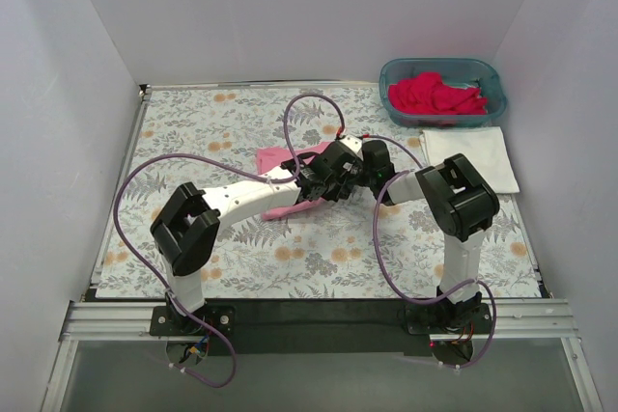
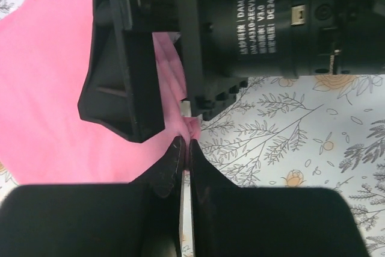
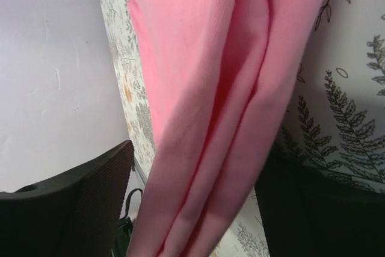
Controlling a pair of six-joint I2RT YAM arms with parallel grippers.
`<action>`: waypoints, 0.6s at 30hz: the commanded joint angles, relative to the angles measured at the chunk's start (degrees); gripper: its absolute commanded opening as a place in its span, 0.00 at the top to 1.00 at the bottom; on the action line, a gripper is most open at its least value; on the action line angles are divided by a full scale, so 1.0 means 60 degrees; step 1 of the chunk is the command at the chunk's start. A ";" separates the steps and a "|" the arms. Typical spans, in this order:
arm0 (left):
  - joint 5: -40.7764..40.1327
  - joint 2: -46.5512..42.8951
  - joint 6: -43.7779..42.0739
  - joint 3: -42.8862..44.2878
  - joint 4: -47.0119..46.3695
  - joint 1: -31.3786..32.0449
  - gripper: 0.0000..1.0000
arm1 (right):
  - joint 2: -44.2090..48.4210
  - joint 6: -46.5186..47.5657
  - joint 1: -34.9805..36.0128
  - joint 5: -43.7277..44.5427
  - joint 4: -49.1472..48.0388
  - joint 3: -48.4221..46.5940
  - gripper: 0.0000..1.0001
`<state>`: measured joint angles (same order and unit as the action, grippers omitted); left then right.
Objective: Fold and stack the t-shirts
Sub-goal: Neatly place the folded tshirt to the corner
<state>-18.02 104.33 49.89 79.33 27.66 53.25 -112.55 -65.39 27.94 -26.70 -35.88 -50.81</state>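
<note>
Pinching a thin fold of the light pink t-shirt (image 2: 42, 88) at the very tips of the left gripper (image 2: 185, 148), pressed together with only a sliver of cloth between. Lying mid-table on the floral cloth (image 1: 193, 123) in the top view, yet mostly covered there by both wrists, with just a pink corner above the left forearm and a strip below it left to see. Cannot make out the shirt's outline, sleeves or neck in any view.

Blocking the upper half of the left wrist view with the right arm's wrist motor (image 2: 283, 22) and one black finger, close over the same fold.

Holding the right gripper (image 3: 198, 167) spread in its own view, with long folds of the pink shirt running between the two fingers (image 3: 90, 203) and nearer the right-hand one. Cannot tell whether cloth and finger touch there, given the dark, blurred edge. Losing the cloth's lower end at the bottom of that frame.

Showing deep pink-red t-shirts (image 1: 435, 94) heaped in the teal basket (image 1: 391, 79) at the far right corner, too crumpled to count. Showing also a folded white t-shirt (image 1: 473, 156) flat just in front of the basket, apart from both grippers.
</note>
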 commanded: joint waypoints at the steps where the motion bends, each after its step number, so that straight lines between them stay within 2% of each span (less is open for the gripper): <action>1: 0.0395 0.0057 0.0430 0.0387 0.0180 -0.0013 0.99 | -0.0386 0.0511 0.0103 0.0436 0.0413 -0.0203 0.32; 2: 0.0454 0.0130 0.0459 0.0387 0.0209 -0.0013 0.98 | -0.0358 0.0599 0.0103 0.0465 0.0428 -0.0219 0.39; 4: 0.0542 0.0174 0.0664 0.0387 0.0297 -0.0013 0.91 | -0.0270 0.0832 0.0103 0.0436 0.0428 -0.0204 0.46; 5: 0.0601 0.0160 0.0737 0.0387 0.0312 -0.0028 0.87 | -0.0226 0.0994 0.0089 0.0407 0.0486 -0.0190 0.57; 6: 0.0630 0.0160 0.0854 0.0401 0.0355 -0.0014 0.76 | -0.0182 0.1155 0.0089 0.0392 0.0574 -0.0175 0.64; 7: 0.0645 0.0174 0.0928 0.0503 0.0428 -0.0028 0.70 | -0.0066 0.1533 0.0074 0.0378 0.0705 -0.0175 0.69; 8: 0.0660 0.0218 0.1001 0.0620 0.0560 -0.0028 0.63 | 0.0022 0.1798 0.0060 0.0377 0.1199 -0.0262 0.82; 9: 0.0674 0.0247 0.1161 0.1013 0.0865 -0.0043 0.51 | 0.0168 0.2091 0.0016 0.0377 0.1523 -0.0335 0.90; 10: 0.0674 0.0248 0.1264 0.1205 0.1057 -0.0086 0.43 | 0.0242 0.2848 0.0001 0.0421 0.2020 -0.0466 0.95; 12: 0.0659 0.0146 0.1397 0.1600 0.1379 -0.0159 0.30 | 0.0476 0.3671 -0.0057 0.0625 0.3523 -0.0978 0.99; 13: 0.0689 0.0058 0.1571 0.1690 0.1454 -0.0334 0.20 | 0.0535 0.4125 -0.0072 0.0771 0.4084 -0.1184 0.99; 15: 0.1110 -0.0263 0.1733 0.1749 0.1571 -0.0583 0.12 | 0.0609 0.5546 -0.0087 0.1297 0.5777 -0.1898 0.99; 18: 0.2004 -0.0761 0.2158 0.1531 0.1542 -0.1476 0.06 | 0.0609 0.7330 -0.0131 0.2306 0.7483 -0.2764 0.99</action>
<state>-10.68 105.41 59.31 87.90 34.87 49.60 -111.59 -37.10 27.79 -20.69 -6.57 -62.33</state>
